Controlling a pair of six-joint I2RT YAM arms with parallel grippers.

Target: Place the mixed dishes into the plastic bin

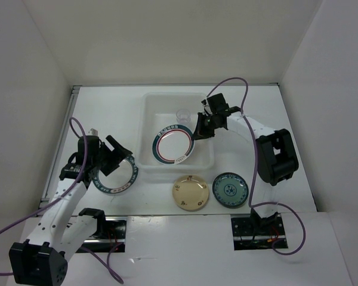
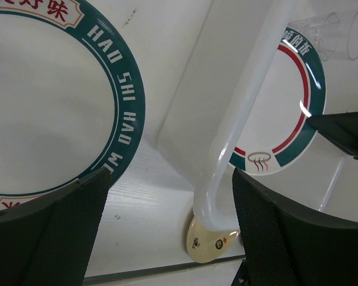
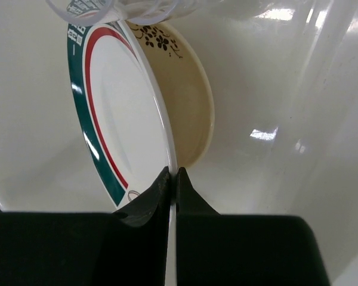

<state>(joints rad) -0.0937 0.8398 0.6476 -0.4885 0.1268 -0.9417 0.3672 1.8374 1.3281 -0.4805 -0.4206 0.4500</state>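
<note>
Top external view: table (image 1: 286,119) with the plastic bin (image 1: 149,100) set mid-table, towards the far edge.
Right gripper (image 1: 200,128): reaches into the bin from its right side; fingers pinch the rim of the green-red rim plate (image 1: 173,145).
Right wrist view: fingertips (image 3: 161,182) pressed together on the plate's edge (image 3: 119,113), with only that rim between them.
Green-red rim plate: inside the bin, in its near half, tilted, its back against the cream bowl (image 3: 188,101).
Cream bowl: in the bin behind the plate; hidden in the top view.
Clear cup (image 1: 182,114): in the bin, towards its far wall, just beyond the plate.
Left gripper (image 1: 116,156): jaws spread wide, nothing held, above the blue-rim plate (image 1: 114,179); contact cannot be told.
Blue-rim plate: on the table near its left edge, outside the bin, lying flat; lettered rim shows in the left part of the left wrist view (image 2: 48,101).
Cream-yellow plate (image 1: 191,192): on the table, just before the bin's near wall.
Teal plate (image 1: 230,189): beside the cream-yellow plate, to its right, not touching it.
</note>
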